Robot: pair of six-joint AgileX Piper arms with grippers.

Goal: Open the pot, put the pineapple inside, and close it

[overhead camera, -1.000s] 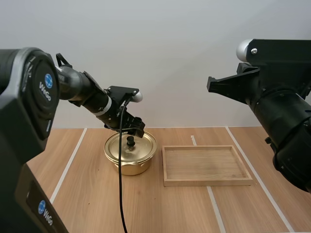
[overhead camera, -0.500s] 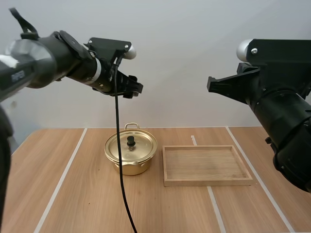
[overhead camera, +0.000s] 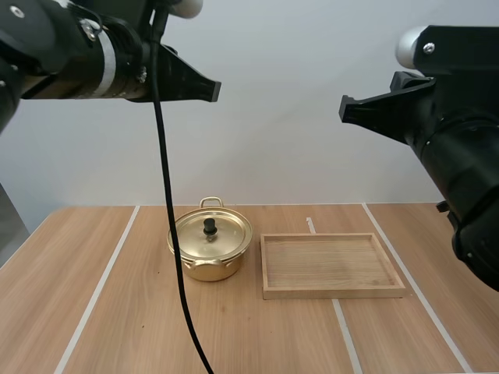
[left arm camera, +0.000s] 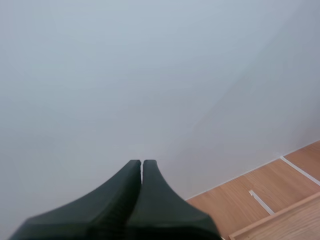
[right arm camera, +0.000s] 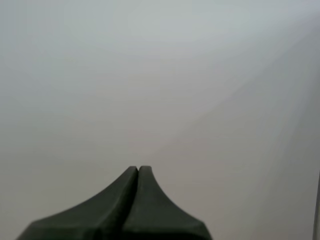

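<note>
A pale wooden worktop (overhead camera: pixel 140 312) is stretching across the scene, with white tape lines (overhead camera: pixel 109 273) running over it from front to back. A plain light wall (overhead camera: pixel 273 117) is rising behind it.

The left fingers (left arm camera: pixel 137 167) are pressing together into one dark wedge, clenched on nothing, and are pointing at the wall from high above the worktop. Beyond and below their tips, a strip of the worktop and an edge of the wooden tray (overhead camera: pixel 333 293) are showing. The right fingers (right arm camera: pixel 134 172) are likewise lying clenched together with nothing between them, facing bare wall.

The golden pot (overhead camera: pixel 204 265) is sitting on the worktop well below the left fingers and well apart from them. Its lid (overhead camera: pixel 226 238) is resting in place on it, with the black knob (overhead camera: pixel 209 227) standing upright at the centre. The tray is lying flat just beside the pot, on the side nearer the right fingers, and well below them. Both arms are hanging raised over the worktop, touching neither the pot nor the tray.
</note>
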